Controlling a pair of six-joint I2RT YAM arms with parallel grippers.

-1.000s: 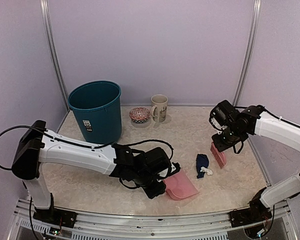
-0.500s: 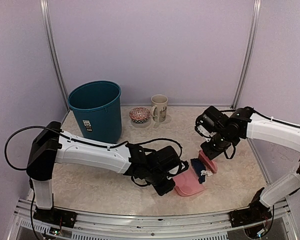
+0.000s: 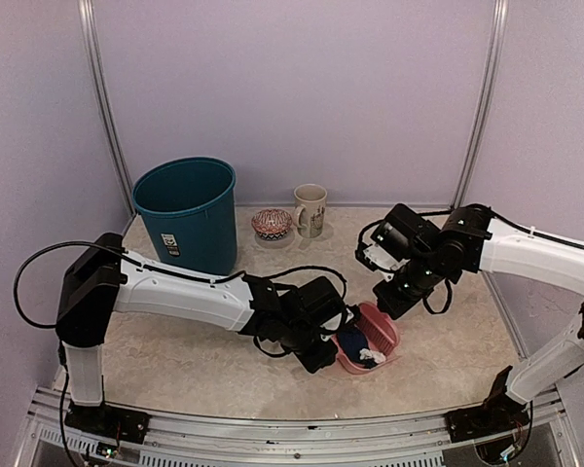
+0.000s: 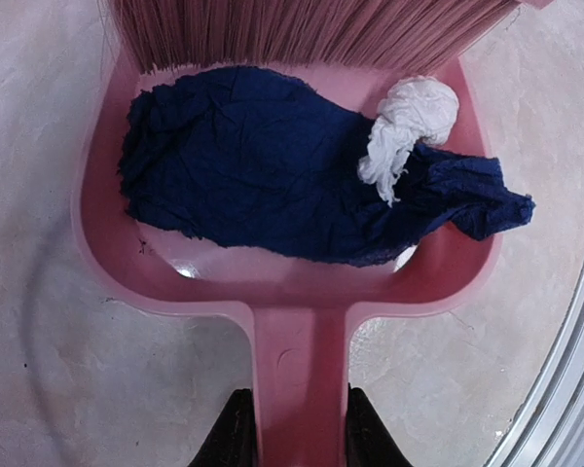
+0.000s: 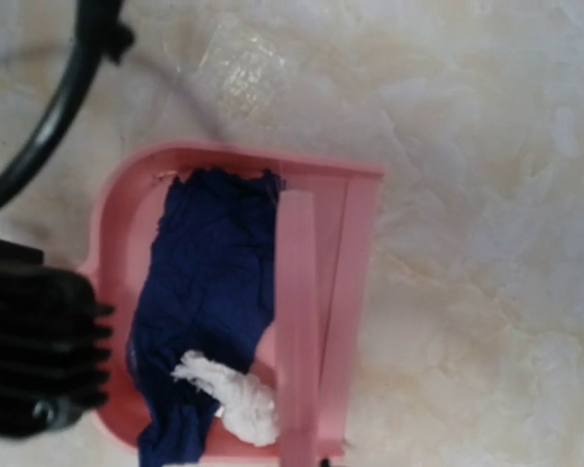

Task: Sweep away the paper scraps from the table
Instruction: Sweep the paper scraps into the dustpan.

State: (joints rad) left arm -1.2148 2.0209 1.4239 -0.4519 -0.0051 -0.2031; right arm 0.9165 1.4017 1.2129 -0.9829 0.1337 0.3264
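A navy paper scrap [image 4: 253,175] and a small white scrap [image 4: 409,122] lie inside the pink dustpan [image 4: 107,253], one navy corner hanging over its right rim. My left gripper [image 4: 294,428] is shut on the dustpan's handle. The pink brush [image 5: 316,321] stands at the pan's mouth, its bristles [image 4: 311,29] touching the navy scrap. My right gripper [image 3: 394,300] is shut on the brush. From above, the dustpan [image 3: 387,333] rests on the table [image 3: 195,360] near its front middle, with the navy scrap [image 3: 351,341] in it.
A teal bin [image 3: 187,216] stands at the back left. A patterned bowl [image 3: 272,224] and a mug [image 3: 310,209] sit by the back wall. A metal rail [image 3: 273,418] runs along the table's front edge. The left arm lies low across the table's front.
My right gripper swept the brush leftward, pushing the navy and white scraps off the table into the dustpan. The left gripper brought the dustpan rightward to meet them.
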